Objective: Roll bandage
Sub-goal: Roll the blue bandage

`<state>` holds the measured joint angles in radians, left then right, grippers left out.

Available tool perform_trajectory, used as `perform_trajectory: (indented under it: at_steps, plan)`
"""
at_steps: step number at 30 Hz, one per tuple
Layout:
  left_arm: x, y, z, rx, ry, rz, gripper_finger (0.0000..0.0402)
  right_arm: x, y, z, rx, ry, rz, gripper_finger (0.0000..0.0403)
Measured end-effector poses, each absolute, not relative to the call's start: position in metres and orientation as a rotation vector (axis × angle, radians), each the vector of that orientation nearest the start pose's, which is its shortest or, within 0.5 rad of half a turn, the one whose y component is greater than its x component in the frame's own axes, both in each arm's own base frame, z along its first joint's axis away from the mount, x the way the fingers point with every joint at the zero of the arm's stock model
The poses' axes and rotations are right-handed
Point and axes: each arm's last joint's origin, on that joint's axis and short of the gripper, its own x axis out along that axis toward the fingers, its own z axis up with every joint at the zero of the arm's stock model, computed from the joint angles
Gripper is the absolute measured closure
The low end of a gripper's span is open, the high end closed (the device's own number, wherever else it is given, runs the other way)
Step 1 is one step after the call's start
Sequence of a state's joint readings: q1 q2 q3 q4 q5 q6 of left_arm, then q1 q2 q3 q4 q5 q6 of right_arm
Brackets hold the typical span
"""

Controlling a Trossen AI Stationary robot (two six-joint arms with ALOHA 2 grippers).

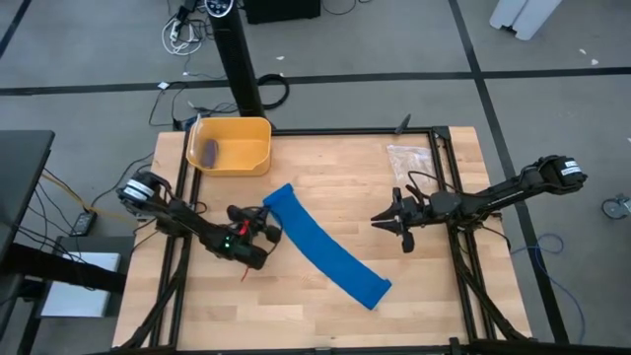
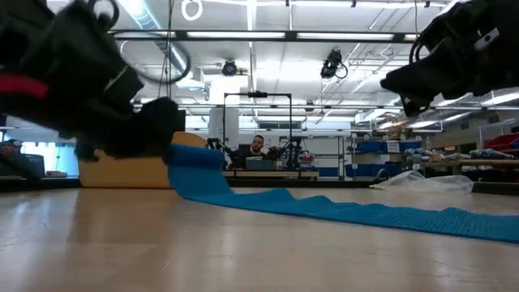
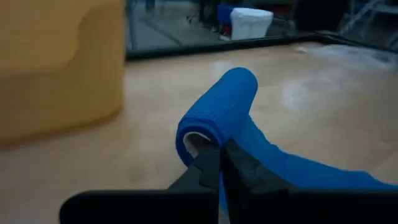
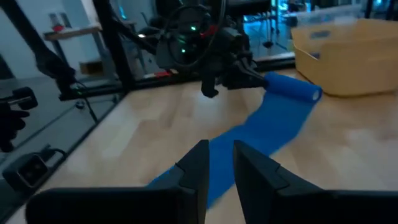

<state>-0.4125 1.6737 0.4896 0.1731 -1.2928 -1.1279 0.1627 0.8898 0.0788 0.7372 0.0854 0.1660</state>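
Rolling just begun: left pincer (image 1: pixel 264 229) clenched on bandage (image 1: pixel 325 247) roll end, left of centre. Right pincer (image 1: pixel 402 226) released, idle mid-right. Next: keep turning roll along strip.

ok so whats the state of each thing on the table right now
bright blue fabric bandage: partly rolled at one end, the rest lying flat across the table
left gripper: shut on the rolled end of the bandage
right gripper: open, holding nothing, above the table beside the flat strip
yellow plastic bin: upright, holds a small purple-grey cylinder
clear crinkly plastic packet: lying flat, untouched
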Motion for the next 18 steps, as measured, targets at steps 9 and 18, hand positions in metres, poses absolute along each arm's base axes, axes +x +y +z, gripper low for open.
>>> perform_trajectory:
  at_steps: [9, 18]
  plan:
    - [0.264, -0.086, 0.187, 0.109, 0.209, 0.908, 0.0396, 0.170, 0.029, 0.188, 0.151, 0.022, 0.130, 0.0327]
    - [0.266, -0.088, 0.301, 0.299, 0.159, 0.766, 0.0396, 0.189, 0.051, 0.243, 0.035, 0.116, 0.208, 0.0325]
